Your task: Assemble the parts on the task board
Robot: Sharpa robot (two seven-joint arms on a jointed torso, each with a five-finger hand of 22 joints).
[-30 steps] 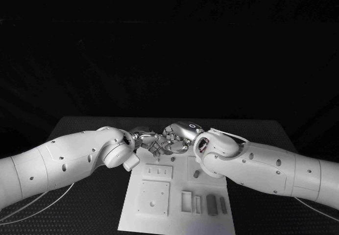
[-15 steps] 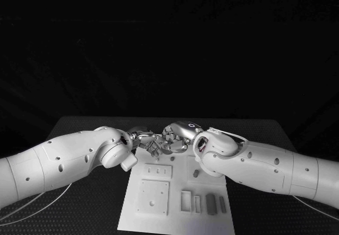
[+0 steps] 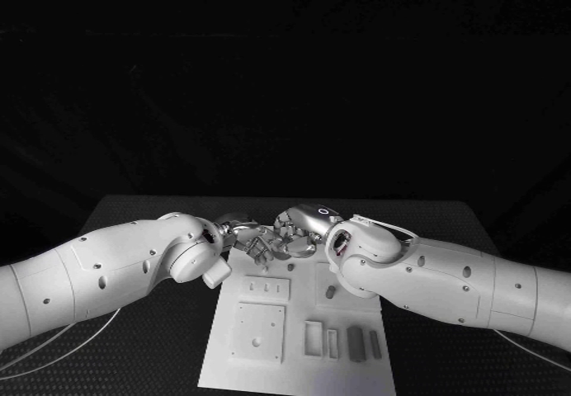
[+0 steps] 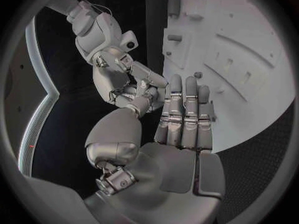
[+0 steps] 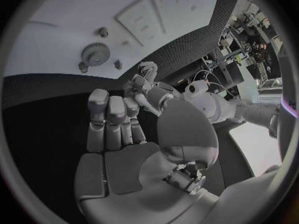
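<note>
The white task board (image 3: 298, 330) is lying in the middle of the black table (image 3: 143, 214), running from the near edge away toward the two hands. Small grey parts are sitting on it: a row of upright slim pieces (image 3: 355, 340) near the front right, a square raised plate (image 3: 258, 332) to their left, and a smaller slotted plate (image 3: 268, 288) just beyond that. In the right wrist view a gear (image 5: 94, 54) is lying flat on the board with a small peg (image 5: 102, 32) near it (a couple of tinier bits beside the gear are too small to identify).

At the far end of the board the left hand (image 3: 244, 236) and the right hand (image 3: 300, 231) are meeting, fingertips touching or nearly so. The left hand's fingers (image 4: 184, 109) are lying straight and pressed side by side, with the thumb reaching toward the other hand. The right hand's fingers (image 5: 112, 119) are curling together. Whether either hand is pinching a part at the place where they meet, I cannot tell; the fingertips are hiding that spot.

Both white arms are coming in low over the table, one from each side.
</note>
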